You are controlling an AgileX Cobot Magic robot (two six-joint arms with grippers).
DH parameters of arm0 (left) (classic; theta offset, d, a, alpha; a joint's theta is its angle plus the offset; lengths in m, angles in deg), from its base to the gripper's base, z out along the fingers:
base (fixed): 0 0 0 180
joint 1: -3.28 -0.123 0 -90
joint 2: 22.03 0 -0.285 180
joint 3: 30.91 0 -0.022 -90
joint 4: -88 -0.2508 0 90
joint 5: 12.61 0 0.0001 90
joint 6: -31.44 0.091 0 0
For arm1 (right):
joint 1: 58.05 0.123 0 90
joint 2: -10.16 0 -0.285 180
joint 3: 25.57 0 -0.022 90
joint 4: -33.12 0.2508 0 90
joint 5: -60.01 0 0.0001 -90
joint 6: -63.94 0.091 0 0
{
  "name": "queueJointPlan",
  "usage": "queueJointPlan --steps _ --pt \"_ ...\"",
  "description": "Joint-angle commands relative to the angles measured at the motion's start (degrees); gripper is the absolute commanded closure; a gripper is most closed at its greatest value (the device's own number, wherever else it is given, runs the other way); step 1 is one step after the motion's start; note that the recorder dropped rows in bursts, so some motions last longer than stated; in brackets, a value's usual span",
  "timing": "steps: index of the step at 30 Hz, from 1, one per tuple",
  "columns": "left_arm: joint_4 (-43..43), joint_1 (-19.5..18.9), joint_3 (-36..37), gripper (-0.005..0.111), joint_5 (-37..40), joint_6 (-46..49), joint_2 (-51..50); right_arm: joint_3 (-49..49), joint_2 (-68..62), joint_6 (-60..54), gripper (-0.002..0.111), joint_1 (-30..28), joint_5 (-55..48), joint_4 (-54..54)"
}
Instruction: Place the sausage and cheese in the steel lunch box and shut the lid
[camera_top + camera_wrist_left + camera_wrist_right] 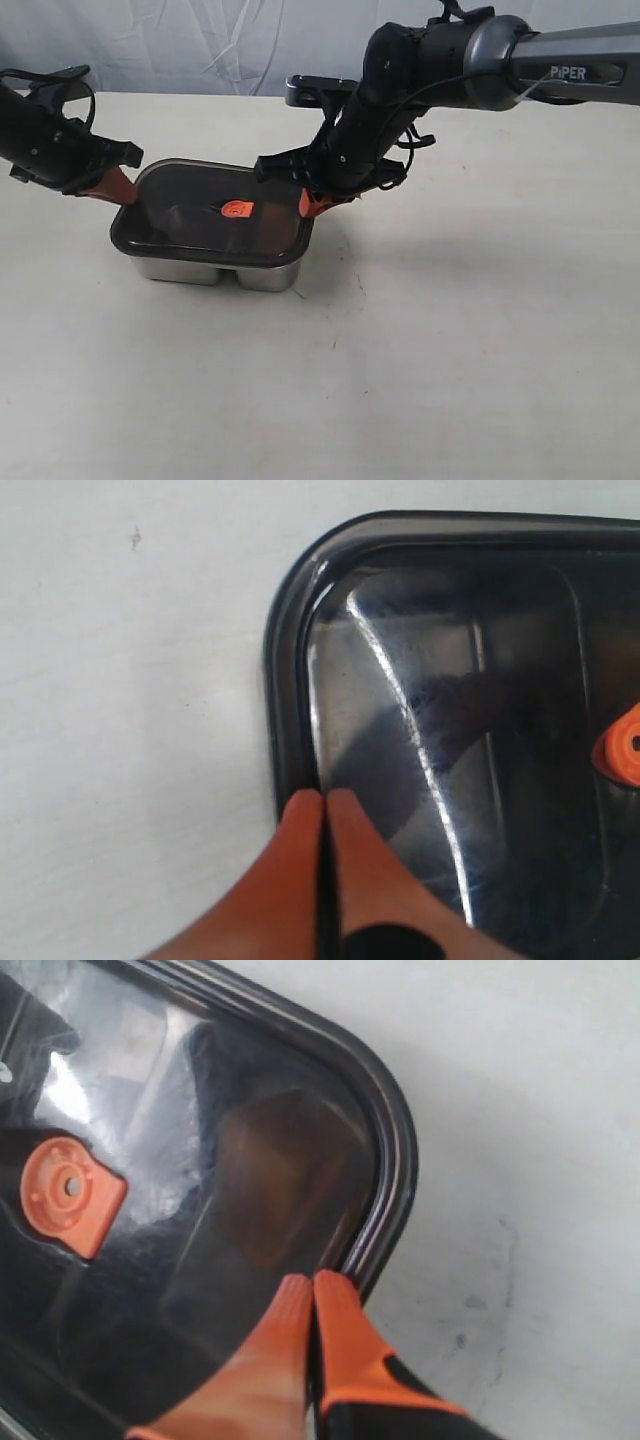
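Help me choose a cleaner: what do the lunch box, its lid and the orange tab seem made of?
The steel lunch box: polished metal, probably stainless steel, given mirror-bright silver walls. The lid: dark translucent plastic, glossy, with highlights and dim shapes showing through. The orange tab: matte, perhaps silicone or soft plastic; unclear.

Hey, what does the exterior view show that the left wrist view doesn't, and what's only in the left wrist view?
Only the exterior view: the shiny walls of the steel lunch box under the lid, and the right gripper at the lid's right edge. Only the left wrist view: the left gripper close up, orange tips pressed shut at the lid's rim near a corner. Both: the dark lid, its orange valve tab, the pale table.
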Motion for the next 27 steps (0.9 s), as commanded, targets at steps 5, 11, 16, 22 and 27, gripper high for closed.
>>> queueJointPlan --steps 5,11,16,22,27 --pt "-1.0 0.0 -0.8 0.107 0.3 -0.1 4.0 1.1 4.1 0.6 0.109 0.1 2.0 -3.9" --pt "-0.2 0.1 -0.8 0.107 2.7 -0.1 4.6 1.1 4.1 0.6 0.109 1.6 -0.1 -3.6" --pt "-0.5 0.1 -0.8 0.107 3.8 -0.6 4.6 1.2 4.1 0.6 0.109 3.3 -0.4 -3.6" --pt "-0.6 0.1 0.0 0.107 4.2 -0.6 3.4 1.2 3.9 0.6 0.109 4.4 -1.6 -4.2" --pt "-0.6 0.1 0.4 0.107 4.0 -0.6 1.9 1.3 3.6 1.1 0.109 4.7 -2.4 -4.3"
